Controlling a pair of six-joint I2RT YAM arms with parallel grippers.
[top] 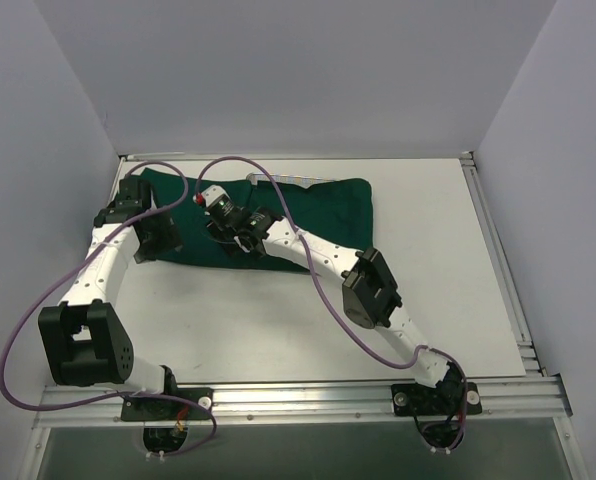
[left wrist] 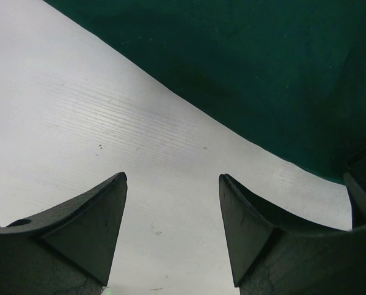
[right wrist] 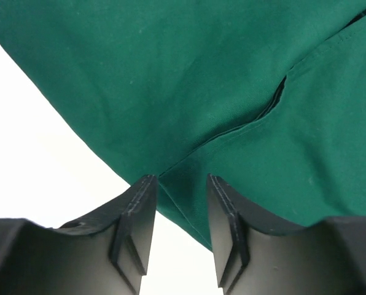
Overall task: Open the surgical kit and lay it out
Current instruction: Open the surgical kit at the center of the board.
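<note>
Green cloth (top: pixel 318 215) lies folded shut on the table (top: pixel 428 280). No tray or tools are visible, prob. wrapped inside. A pale strip (top: pixel 293 180) pokes out at the cloth's far edge; can't tell what it is.

R gripper (right wrist: pixel 182 179) sits low over the cloth's near edge w/ jaws parted and nothing pinched. A hemmed flap edge (right wrist: pixel 244 126) runs down into the gap, so it looks lined up to nip that flap and peel it back.

L gripper (left wrist: pixel 172 178) hangs just off the cloth's left end over bare table, jaws wide and empty. It's prob. parked there to catch or pin that side once the flap lifts.

Unwrapping looks barely begun.
</note>
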